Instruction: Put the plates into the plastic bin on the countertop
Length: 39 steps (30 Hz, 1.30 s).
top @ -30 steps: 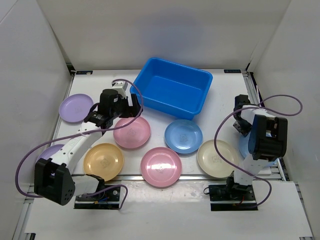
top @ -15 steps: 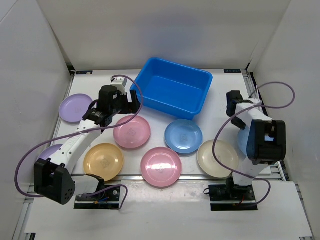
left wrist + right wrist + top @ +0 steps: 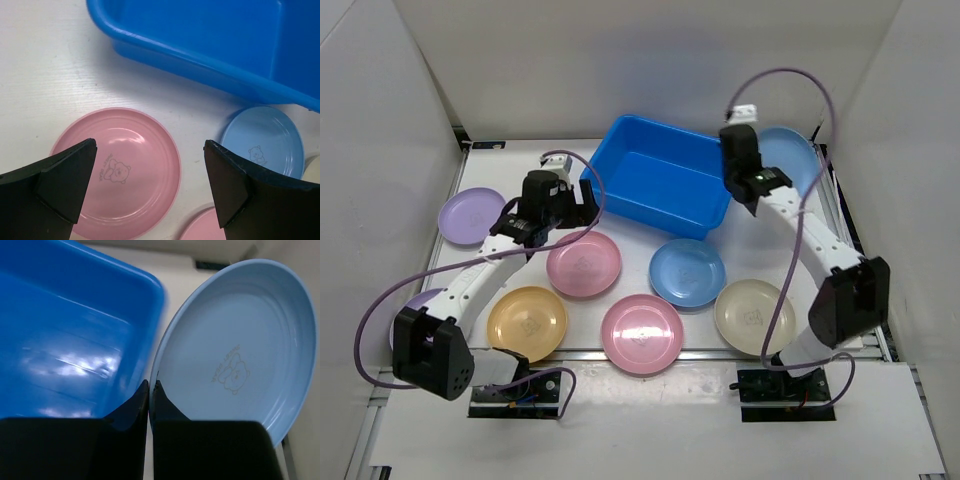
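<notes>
The blue plastic bin stands at the back of the white countertop with nothing in it. My right gripper is shut on the rim of a light blue plate, held tilted on edge in the air beside the bin's right end. The right wrist view shows the fingers pinching that plate next to the bin. My left gripper hangs open over a pink plate, in front of the bin's left end. Lilac, orange-yellow, pink, light blue and cream plates lie flat.
Another lilac plate peeks out from under the left arm at the left edge. Purple cables loop off both arms. White walls close in the left, back and right sides, and metal rails run along the countertop's edges.
The right gripper shut on the light blue plate at the right edge, lifted it and swung it back to the bin's right end. The left gripper barely moved.
</notes>
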{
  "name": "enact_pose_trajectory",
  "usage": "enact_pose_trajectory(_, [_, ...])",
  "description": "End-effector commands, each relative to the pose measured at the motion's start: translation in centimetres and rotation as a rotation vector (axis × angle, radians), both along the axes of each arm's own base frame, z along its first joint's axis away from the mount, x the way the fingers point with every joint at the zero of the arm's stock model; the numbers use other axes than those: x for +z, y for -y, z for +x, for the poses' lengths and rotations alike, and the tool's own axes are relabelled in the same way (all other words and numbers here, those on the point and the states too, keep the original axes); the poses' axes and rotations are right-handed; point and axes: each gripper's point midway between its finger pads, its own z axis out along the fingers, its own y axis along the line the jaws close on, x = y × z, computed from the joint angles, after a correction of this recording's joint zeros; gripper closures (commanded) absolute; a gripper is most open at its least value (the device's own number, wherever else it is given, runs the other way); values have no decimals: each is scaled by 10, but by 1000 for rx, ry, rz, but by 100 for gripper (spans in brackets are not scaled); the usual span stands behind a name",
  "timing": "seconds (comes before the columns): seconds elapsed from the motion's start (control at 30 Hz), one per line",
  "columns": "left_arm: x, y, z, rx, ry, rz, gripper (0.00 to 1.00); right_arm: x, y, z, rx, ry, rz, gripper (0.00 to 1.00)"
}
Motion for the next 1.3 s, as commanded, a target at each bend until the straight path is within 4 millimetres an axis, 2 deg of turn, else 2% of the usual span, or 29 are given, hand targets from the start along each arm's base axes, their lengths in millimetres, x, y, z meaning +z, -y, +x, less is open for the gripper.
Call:
enact_pose_trajectory(0.0, [12,-16,8,109,-14,-35,1,45,-87,39,378,127,-79,100])
enact_pose_trajectory(0.03, [10,-21,9,138,-23,-38,1,26,-103,50,436,90,-126,100])
enact_pose_trajectory(0.07, [7,-31,9,180,-40,-53,1,43,-123,59,483,134,-120,100])
enact_pose_trajectory(0.1, [8,-37,9,206,-45,-65,1,36,-145,64,552,120,-121,100])
enact_pose_trajectory(0.13, [7,-50,12,261,-46,-64,1,13,-159,76,592,78,-149,100])
enact_pose_trajectory(0.17, [4,-55,11,288,-64,-76,1,25,-175,83,639,109,-134,100])
enact_pose_trajectory(0.2, [3,-61,10,306,-66,-75,1,19,-182,91,655,104,-139,100])
enact_pose_trajectory(0.23, [4,-71,12,342,-63,-70,1,-7,-195,98,688,56,-157,100])
enact_pose_trajectory(0.27, [-1,-76,10,361,-80,-67,1,-13,-203,101,702,40,-160,100])
enact_pose_trajectory(0.3, [-4,-83,10,385,-96,-62,1,2,-210,109,702,75,-152,100])
enact_pose_trajectory(0.33, [-5,-92,9,423,-98,-59,1,-16,-220,111,732,42,-157,100])
enact_pose_trajectory(0.43, [-15,-108,7,483,-137,-73,1,-25,-224,121,733,41,-142,100])
enact_pose_trajectory(0.47, [-15,-110,7,491,-137,-82,1,-39,-225,122,721,14,-129,100])
enact_pose_trajectory(0.57, [-20,-121,6,525,-153,-95,1,-61,-229,122,732,-27,-88,100])
enact_pose_trajectory(0.77, [-33,-142,6,616,-194,-134,1,-111,-218,135,678,-123,-11,100])
enact_pose_trajectory(0.83, [-34,-143,5,622,-197,-137,1,-114,-218,132,677,-142,14,100])
enact_pose_trajectory(0.9, [-36,-143,4,633,-200,-139,1,-104,-222,121,661,-139,3,100])
enact_pose_trajectory(0.93, [-37,-145,3,644,-201,-136,1,-117,-219,110,656,-162,-24,100])
enact_pose_trajectory(0.97, [-37,-146,3,649,-199,-138,1,-99,-223,107,652,-108,-33,100])
enact_pose_trajectory(1.1, [-36,-150,3,668,-192,-130,1,-94,-230,91,649,-133,-20,100])
enact_pose_trajectory(1.17, [-35,-154,5,691,-180,-124,1,-98,-228,90,628,-138,-34,100])
enact_pose_trajectory(1.2, [-37,-162,4,718,-188,-121,1,-100,-228,91,623,-134,-32,100])
enact_pose_trajectory(1.27, [-39,-166,4,737,-193,-130,1,-111,-224,92,605,-152,-43,100])
